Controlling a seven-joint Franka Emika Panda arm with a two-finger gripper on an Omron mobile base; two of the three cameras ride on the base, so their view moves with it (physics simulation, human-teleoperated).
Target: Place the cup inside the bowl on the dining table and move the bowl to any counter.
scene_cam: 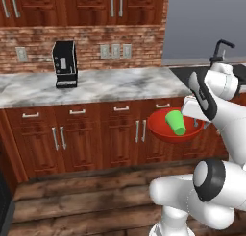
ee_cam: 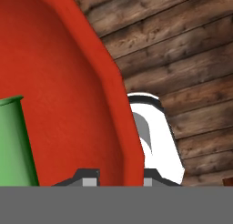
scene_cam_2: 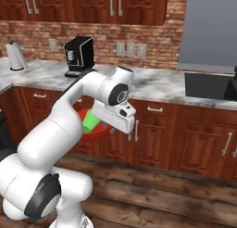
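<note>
Red glossy shallow bowl (scene_cam: 169, 132) hangs in the air in front of the reddish-brown wood cabinets (scene_cam: 86, 139), below the level of the grey-veined white marble desk (scene_cam: 96, 84) and well above the plank wood floor (scene_cam: 81, 201). Inside it lies the small bright-green tumbler cup (scene_cam: 176, 122), tilted over on its side against the bowl's inner wall. The robot's hand (ee_cam: 117, 181) is narrowed onto the bowl's rim (in the hand view one dark fingertip (ee_cam: 89, 178) sits inside the red wall and the other outside it, the rim pinched between them). In the left base view the bowl's near edge stands just in front of the cabinet doors with silver handles; whether it touches them cannot be told. The desk's front edge runs level above the bowl, with a broad bare stretch of marble between the black coffee machine (scene_cam: 65, 64) on the left and the dark sink basin (scene_cam_2: 206, 85) on the right. A white paper-towel roll (scene_cam_2: 16, 55) stands at the far left of the desk in the right base view. Behind the desk is a brick backsplash (scene_cam: 38, 45) with grey wall outlets (scene_cam: 115, 51), and upper cabinets above that. Below the bowl, the floor lies open.
</note>
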